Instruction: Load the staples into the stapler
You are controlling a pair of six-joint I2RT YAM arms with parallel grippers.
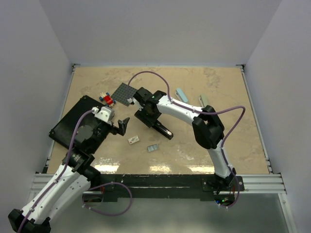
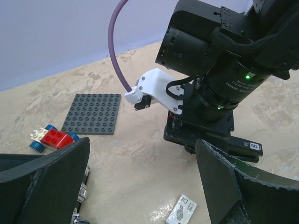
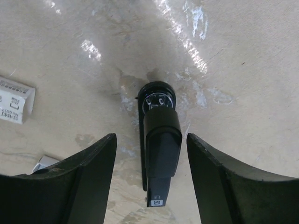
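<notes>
The black stapler lies on the table. In the right wrist view the stapler sits between my right gripper's open fingers, apart from both. My right gripper hangs over its rear end. The staples, a small pale grey-blue block, lie on the table in front of the stapler; only a corner of them peeks out behind my right gripper's left finger. My left gripper is open and empty, just left of the stapler.
A little white box lies left of the staples. A black board lies at the left. A grey studded plate and toy bricks sit behind. Two pale strips lie at the back right.
</notes>
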